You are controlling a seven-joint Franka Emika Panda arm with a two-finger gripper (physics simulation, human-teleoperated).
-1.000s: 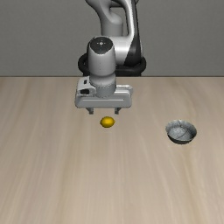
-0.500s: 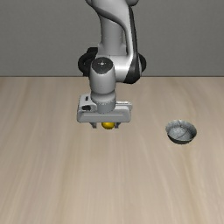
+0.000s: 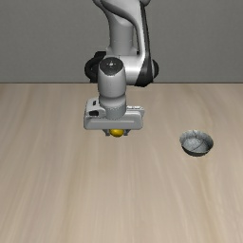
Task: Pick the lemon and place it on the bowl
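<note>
- The small round yellow lemon (image 3: pixel 116 134) seems to be just off the pale wooden counter (image 3: pixel 57 195), between the fingers of the low-hanging hand (image 3: pixel 115 130).
- The hand seems to be clenched on it.
- The carry to the grey metal bowl (image 3: pixel 196 143), well apart, is not yet done.

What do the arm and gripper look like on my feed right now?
The arm is built of glossy light-grey, rounded links with black bands at the joints. Its wrist is a grey cylinder with a dark cap. The gripper has a wide, boxy, pale-grey body. I can make out no cables or markings.
</note>
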